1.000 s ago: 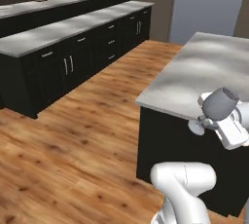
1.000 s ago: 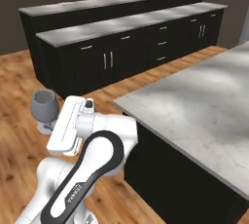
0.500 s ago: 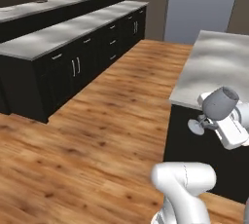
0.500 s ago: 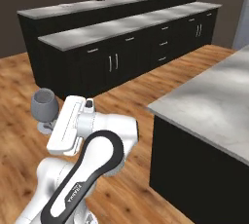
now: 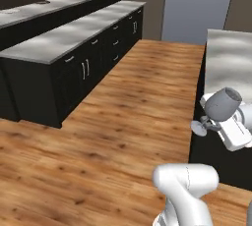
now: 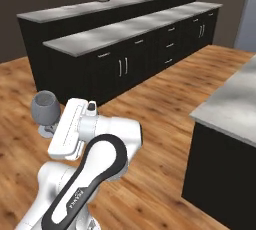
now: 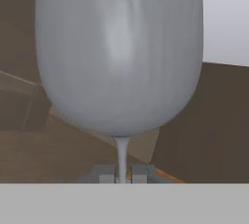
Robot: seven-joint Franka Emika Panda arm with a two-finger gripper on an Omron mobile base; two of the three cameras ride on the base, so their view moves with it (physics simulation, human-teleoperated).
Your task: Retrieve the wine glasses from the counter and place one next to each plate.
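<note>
Kitchen floor (image 5: 128, 122), wood planks, takes up most of both base views, with the robot standing out on it between two runs of black cabinets. Long surface (image 5: 74, 33) with drawer fronts and bar handles runs along the far side, a higher bar top (image 5: 59, 6) behind it; a second grey surface (image 6: 235, 99) stands near the arm on the other side. Flat, round plate-like things to be seen on the higher bar top, but not a second glass. White arm (image 6: 95, 159) carries one wine glass (image 6: 46, 109) out in the air, well clear of any surface and tipped over toward its side. Pincer (image 7: 123, 174) pressed together on the thin stem well below the bowl, foot hidden behind the tips. Judgement: the first glass is lifted and in transit; its placement beside a plate is not yet done, and the other glass remains to be fetched.
</note>
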